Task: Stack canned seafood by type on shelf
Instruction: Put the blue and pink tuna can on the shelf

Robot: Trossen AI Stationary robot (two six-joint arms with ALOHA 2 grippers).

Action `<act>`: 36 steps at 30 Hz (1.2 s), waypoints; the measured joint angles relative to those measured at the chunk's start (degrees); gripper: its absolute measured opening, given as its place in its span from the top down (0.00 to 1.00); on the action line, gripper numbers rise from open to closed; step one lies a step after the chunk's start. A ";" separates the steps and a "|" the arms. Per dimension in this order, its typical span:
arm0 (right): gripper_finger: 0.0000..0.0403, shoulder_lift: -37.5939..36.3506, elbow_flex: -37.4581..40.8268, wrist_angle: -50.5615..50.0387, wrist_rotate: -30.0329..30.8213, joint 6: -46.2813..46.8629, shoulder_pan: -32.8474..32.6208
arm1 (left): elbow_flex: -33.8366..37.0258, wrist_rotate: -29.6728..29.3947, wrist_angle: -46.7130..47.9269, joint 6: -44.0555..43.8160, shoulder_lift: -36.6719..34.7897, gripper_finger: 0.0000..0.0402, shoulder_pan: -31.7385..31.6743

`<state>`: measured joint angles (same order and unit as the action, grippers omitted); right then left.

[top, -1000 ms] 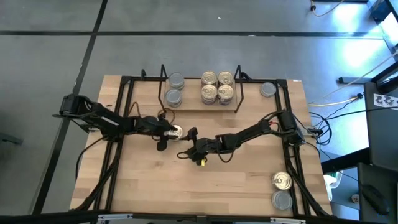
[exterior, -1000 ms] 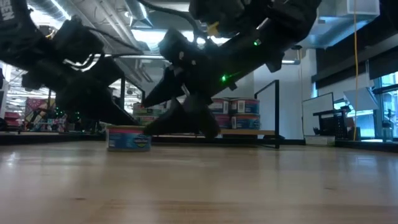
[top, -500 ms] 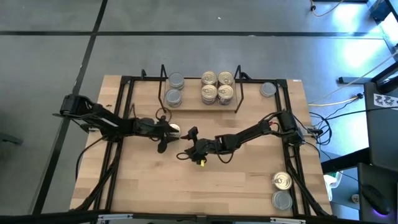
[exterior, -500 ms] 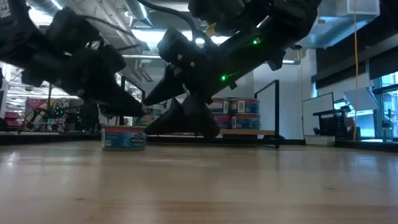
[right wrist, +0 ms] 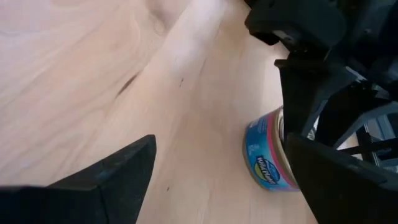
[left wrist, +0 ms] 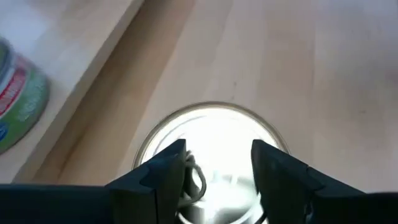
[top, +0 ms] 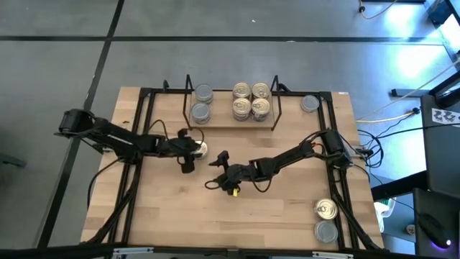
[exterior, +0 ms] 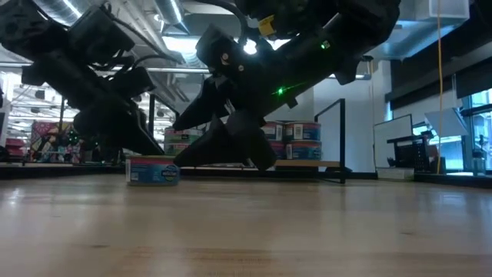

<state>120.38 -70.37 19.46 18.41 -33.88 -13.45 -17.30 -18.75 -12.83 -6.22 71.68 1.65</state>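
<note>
One small can point(top: 200, 150) sits on the table point(top: 287, 216), a little in front of the shelf point(top: 230, 117) and toward its left end. Its top is shiny and bright. From the low view, the can point(exterior: 153, 171) has a blue label and rests flat on the wood.

The left gripper point(top: 190, 152) is right at this can. In the left wrist view, its two dark fingers point(left wrist: 163, 174) hang over the shiny top of the can point(left wrist: 214, 134), one near each side. The fingers are apart and they are not squeezing the can.

The right gripper point(top: 218, 168) is just beside it, a bit nearer the front of the table. Its fingers are spread wide apart and hold nothing. In the right wrist view, the blue can point(right wrist: 264, 154) is seen between them but farther off, under the other arm.

On the shelf there are two grey-topped cans point(top: 202, 103) at the left end, one behind the other. Near the right end there are four gold-topped cans point(top: 251, 100) packed close in a square. From the low view, these cans point(exterior: 292, 140) look stacked two high.

One more grey can point(top: 310, 103) sits on the table just past the right end of the shelf. Two more cans wait at the front right corner of the table, well apart from the rest: a gold-topped one point(top: 326, 209) and a grey one point(top: 327, 231) right in front of it.
</note>
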 joint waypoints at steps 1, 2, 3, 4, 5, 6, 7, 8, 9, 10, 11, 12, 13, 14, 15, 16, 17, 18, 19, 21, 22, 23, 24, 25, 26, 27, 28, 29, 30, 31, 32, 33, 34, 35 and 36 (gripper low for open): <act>0.12 0.00 0.00 0.00 0.00 0.02 0.00 | 0.45 -0.02 -0.33 0.00 -0.09 0.55 -0.33; 0.12 0.00 0.00 0.00 0.00 0.02 0.00 | 0.83 0.20 -0.75 -0.23 -0.09 0.55 -0.61; 0.12 0.00 0.00 -0.02 0.00 0.14 0.00 | 1.21 0.84 -0.98 -1.13 -0.07 0.55 -0.76; 0.12 0.00 0.02 -0.02 0.00 0.23 0.00 | 1.53 2.22 -1.22 -2.32 0.07 0.55 -0.99; 0.12 0.00 0.02 -0.04 -0.02 0.23 0.00 | 1.75 3.53 -1.55 -3.60 0.13 0.55 -1.00; 0.12 0.00 0.02 -0.10 -0.02 0.23 0.00 | 1.75 4.81 -1.97 -4.75 0.43 0.55 -0.78; 0.12 0.00 0.02 -0.29 -0.02 0.23 -0.01 | 1.75 6.12 -2.81 -5.94 0.80 0.55 -0.35; 0.12 0.00 0.02 -0.65 -0.02 0.23 -0.02 | 1.75 7.19 -3.87 -7.17 1.22 0.55 0.26; 0.12 0.00 0.02 -1.09 -0.02 0.22 -0.02 | 1.83 7.61 -5.05 -8.19 1.68 0.55 1.01; 0.12 0.00 0.02 -1.49 -0.02 0.01 -0.02 | 1.87 7.85 -6.46 -9.22 2.21 0.55 1.84; 0.12 0.00 0.02 -1.75 0.00 -0.49 -0.03 | 1.89 8.13 -8.01 -10.24 2.82 0.55 2.74; 0.12 0.00 0.02 -1.89 0.04 -0.74 -0.09 | 1.92 8.36 -9.82 -11.18 3.52 0.55 3.55; 0.12 -0.05 0.02 -2.04 0.20 -0.92 -0.19 | 1.93 8.52 -11.46 -12.22 4.35 0.55 4.38; 0.12 -0.28 0.03 -2.86 0.48 -0.92 -0.49 | 1.97 8.49 -13.27 -13.17 5.42 0.55 5.22; 0.12 -0.64 0.07 -3.90 0.69 -0.94 -0.75 | 1.95 8.17 -15.00 -13.97 6.52 0.55 6.02; 0.12 -1.01 0.07 -4.56 1.07 -1.03 -0.97 | 1.73 7.48 -16.52 -14.63 7.90 0.55 6.73; 0.12 -1.55 0.07 -5.61 1.59 -1.01 -1.53 | 1.16 6.81 -17.54 -15.04 9.32 0.55 7.38; 0.12 -2.17 0.07 -7.27 2.18 -0.97 -1.99 | 0.39 6.44 -18.36 -15.32 10.97 0.55 7.93; 0.12 -2.79 0.07 -8.44 2.93 -0.99 -2.40 | -0.63 6.03 -18.78 -15.53 12.62 0.55 8.38; 0.12 -3.82 0.07 -10.85 3.77 -0.90 -3.28 | -3.23 5.75 -18.77 -15.54 15.50 0.55 9.18; 0.12 -4.22 0.07 -12.15 4.39 -0.85 -3.63 | -4.62 5.74 -18.48 -15.45 16.62 0.55 9.59; 0.12 -4.61 0.07 -12.97 4.66 -0.64 -3.97 | -6.07 5.74 -17.98 -14.98 17.45 0.55 10.09; 0.12 -5.01 0.07 -14.18 4.87 -0.37 -4.26 | -7.32 5.80 -17.19 -14.46 17.94 0.55 10.60; 0.12 -5.53 0.07 -15.56 5.08 0.26 -4.48 | -8.46 5.95 -16.04 -13.60 18.12 0.55 11.12; 0.12 -6.07 0.07 -16.91 5.07 0.79 -4.72 | -9.80 6.27 -14.28 -12.87 18.06 0.55 11.60; 0.12 -6.69 0.07 -18.31 5.10 1.49 -4.76 | -11.18 6.63 -12.04 -12.13 17.64 0.55 12.00; 0.12 -7.28 0.07 -19.59 5.15 2.26 -5.07 | -12.52 6.66 -9.55 -11.60 16.82 0.55 12.35; 0.12 -7.87 0.07 -20.99 5.12 3.13 -5.07 | -13.90 6.65 -6.96 -11.38 15.64 0.55 12.57; 0.12 -8.44 0.07 -22.40 4.97 3.87 -5.07 | -15.14 6.61 -4.45 -11.35 14.37 0.55 12.75; 0.12 -8.89 0.07 -23.52 4.25 4.73 -5.01 | -15.98 6.57 -1.89 -11.46 13.07 0.55 12.82; 0.12 -9.27 0.07 -24.14 3.28 5.31 -4.93 | -16.42 6.42 0.79 -11.45 11.69 0.55 13.04; 0.12 -9.58 0.07 -24.73 2.03 5.87 -4.88 | -16.48 6.33 3.21 -11.42 10.28 0.55 13.13; 0.12 -9.70 0.07 -25.09 0.81 6.38 -4.68 | -16.46 6.13 5.31 -11.21 8.81 0.55 13.31; 0.12 -9.75 0.07 -24.90 -0.61 6.52 -4.45 | -16.36 5.53 6.58 -10.98 7.17 0.55 13.43; 0.12 -9.75 0.07 -24.53 -1.57 6.73 -4.29 | -15.85 4.52 7.28 -10.91 5.33 0.55 13.65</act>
<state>110.63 -70.30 -5.06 16.84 -27.16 -17.74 -33.15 -14.23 -5.55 -17.13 77.01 15.29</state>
